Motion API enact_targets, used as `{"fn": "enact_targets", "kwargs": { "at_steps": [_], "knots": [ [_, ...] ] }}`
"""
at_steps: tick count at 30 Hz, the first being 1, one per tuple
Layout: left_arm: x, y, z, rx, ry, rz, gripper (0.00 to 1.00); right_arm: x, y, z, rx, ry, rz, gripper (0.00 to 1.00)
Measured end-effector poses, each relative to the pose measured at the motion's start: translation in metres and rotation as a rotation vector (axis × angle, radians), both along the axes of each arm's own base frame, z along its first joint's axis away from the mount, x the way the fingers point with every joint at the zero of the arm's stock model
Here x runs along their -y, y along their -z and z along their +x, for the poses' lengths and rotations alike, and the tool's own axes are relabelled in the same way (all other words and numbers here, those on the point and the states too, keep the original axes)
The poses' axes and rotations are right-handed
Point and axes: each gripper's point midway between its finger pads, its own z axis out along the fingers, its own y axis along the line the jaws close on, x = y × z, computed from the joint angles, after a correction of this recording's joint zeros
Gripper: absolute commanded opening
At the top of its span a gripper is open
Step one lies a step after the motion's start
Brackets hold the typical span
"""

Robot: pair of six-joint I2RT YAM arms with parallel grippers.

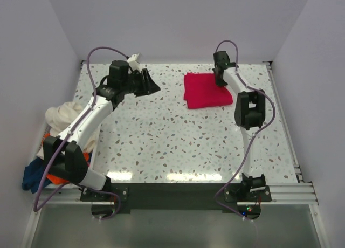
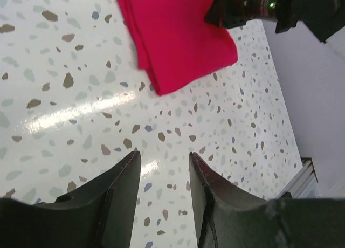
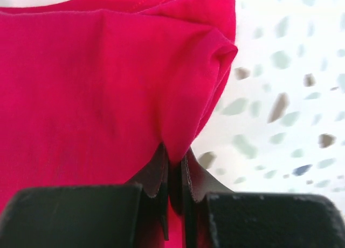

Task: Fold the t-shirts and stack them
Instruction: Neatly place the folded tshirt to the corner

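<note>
the crimson red t-shirt (image 1: 206,90) lies folded into a rough square on the speckled counter (image 1: 178,145), in the upper middle of the top view, a little right of centre. the right arm (image 1: 249,109) reaches up the right side of the frame to the shirt's right edge. in the right wrist view its jaws are clenched on a small pinch of the red cloth, which rises into a fold between them.

the left arm (image 1: 89,116) stretches toward the upper left of the top view, well apart from the red shirt. its jaws are released: the left wrist view shows them spread, with only bare counter between them and the red shirt at the top of that frame.

at the left edge of the top view, the cream white t-shirt (image 1: 63,114) lies bunched. below it, the orange t-shirt (image 1: 56,178) and the dark blue t-shirt (image 1: 33,176) are crumpled at the lower left, partly hidden by the left arm.
</note>
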Motion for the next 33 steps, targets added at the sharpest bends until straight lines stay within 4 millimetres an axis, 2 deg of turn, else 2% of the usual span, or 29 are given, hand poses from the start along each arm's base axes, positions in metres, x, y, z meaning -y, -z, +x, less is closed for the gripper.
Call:
{"fn": "enact_targets", "kwargs": {
  "at_steps": [8, 15, 21, 33],
  "knots": [
    [-0.013, 0.027, -0.033, -0.035, 0.016, 0.053, 0.47, 0.077, -0.013, 0.018, 0.036, 0.010, -0.073, 0.00],
    [-0.027, 0.030, -0.038, -0.007, 0.017, 0.114, 0.47, 0.134, -0.019, 0.048, 0.098, 0.023, -0.160, 0.00],
    [-0.038, 0.037, -0.037, -0.006, -0.004, 0.158, 0.47, 0.164, -0.013, 0.051, 0.091, 0.028, -0.212, 0.00],
    [-0.040, 0.044, -0.038, -0.012, 0.001, 0.176, 0.47, 0.198, -0.030, 0.060, 0.147, 0.049, -0.261, 0.00]
  ]
}}
